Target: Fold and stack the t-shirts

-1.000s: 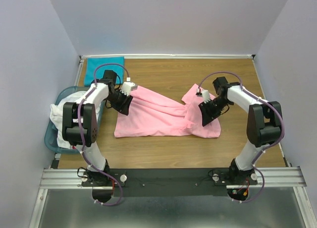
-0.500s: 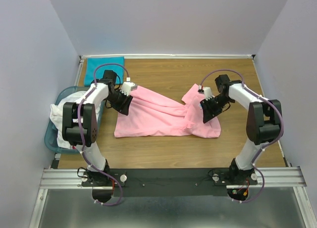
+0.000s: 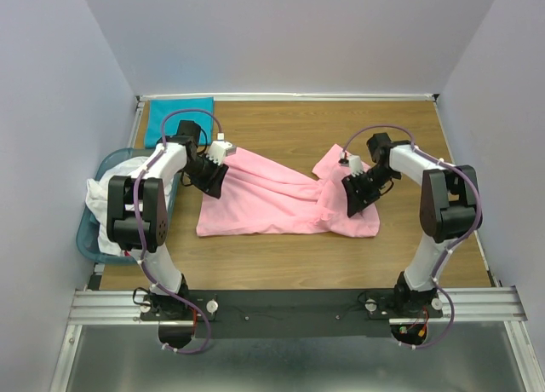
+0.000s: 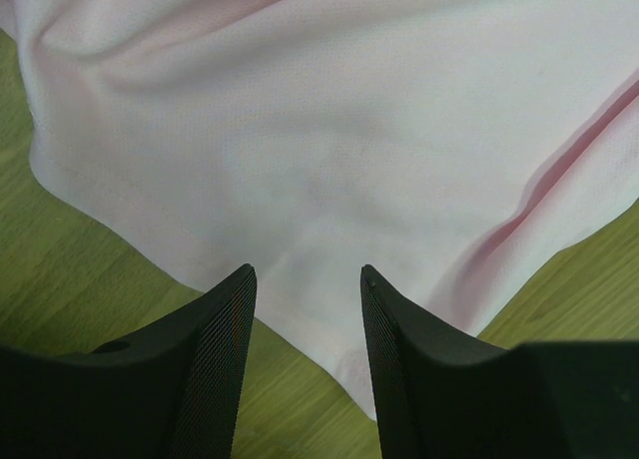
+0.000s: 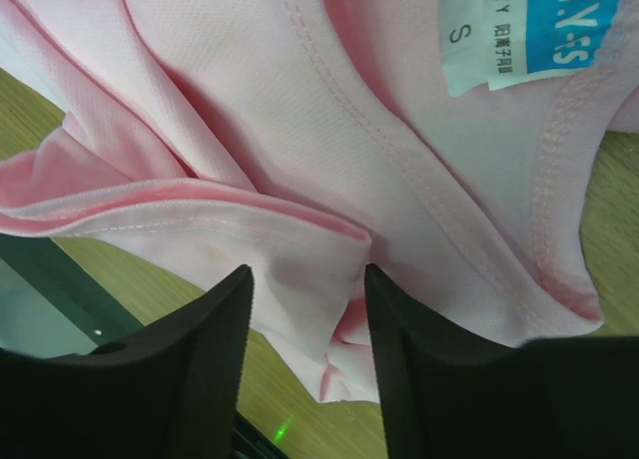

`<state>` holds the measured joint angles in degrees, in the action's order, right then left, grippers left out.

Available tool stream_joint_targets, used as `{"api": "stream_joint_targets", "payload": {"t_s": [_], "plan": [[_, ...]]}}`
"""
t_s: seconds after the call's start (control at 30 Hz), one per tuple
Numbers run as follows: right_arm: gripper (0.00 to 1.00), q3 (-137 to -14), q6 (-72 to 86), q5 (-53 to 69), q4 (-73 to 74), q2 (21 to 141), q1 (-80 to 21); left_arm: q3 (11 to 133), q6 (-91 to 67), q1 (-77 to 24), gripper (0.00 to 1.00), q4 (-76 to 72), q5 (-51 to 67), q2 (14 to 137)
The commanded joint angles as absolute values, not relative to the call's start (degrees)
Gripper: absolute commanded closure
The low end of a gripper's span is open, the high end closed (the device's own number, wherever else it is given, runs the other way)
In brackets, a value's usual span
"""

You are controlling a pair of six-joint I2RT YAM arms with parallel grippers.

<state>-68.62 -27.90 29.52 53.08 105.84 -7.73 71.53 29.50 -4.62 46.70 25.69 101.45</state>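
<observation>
Note pink t-shirt [image 3: 272,200] crumpled on table [image 3: 281,128], long axis left to right. Find left gripper [image 3: 214,182] at its left end, right gripper [image 3: 356,198] at collar end. Both roughly half open, straddling cloth, clamping nothing.

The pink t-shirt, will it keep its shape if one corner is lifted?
Probably not: the pink t-shirt lies in soft folds, bunched at its middle, so it should droop. The cloth looks thin, so likely light. Pushed, it would probably wrinkle rather than slide whole.
</observation>
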Motion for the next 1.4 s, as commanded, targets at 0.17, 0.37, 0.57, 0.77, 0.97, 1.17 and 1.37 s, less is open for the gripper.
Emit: {"api": "stream_joint_targets", "payload": {"t_s": [0.17, 0.37, 0.57, 0.77, 0.97, 1.17, 1.37], "plan": [[0.37, -70.22, -25.66, 29.79, 50.89, 107.58, -7.47, 71.54, 30.5, -4.57, 0.45, 47.81, 26.46, 100.02], [0.49, -70.49, -26.01, 35.41, 53.26, 107.93, -7.47, 72.33, 30.59, -4.48, 0.45, 48.43, 26.81, 100.63], [0.63, -71.28, -26.37, 38.49, 56.07, 106.97, -7.47, 73.74, 30.85, -3.43, 0.45, 49.22, 28.39, 101.07], [0.72, -71.9, -26.63, 37.8, 57.92, 103.27, -7.38, 73.04, 32.25, -2.46, 0.45, 50.18, 28.21, 99.76], [1.0, -69.96, -28.12, 35.78, 58.62, 101.78, -7.47, 71.19, 37.08, -0.44, 0.47, 53.87, 27.69, 96.69], [0.99, -69.87, -28.39, 32.96, 57.83, 99.41, -4.67, 66.02, 51.31, 1.49, 0.52, 59.76, 24.09, 89.31], [0.99, -73.91, -28.12, 32.43, 58.01, 99.05, 1.49, 56.52, 60.89, 1.41, 0.53, 58.71, 15.47, 80.6]]}}
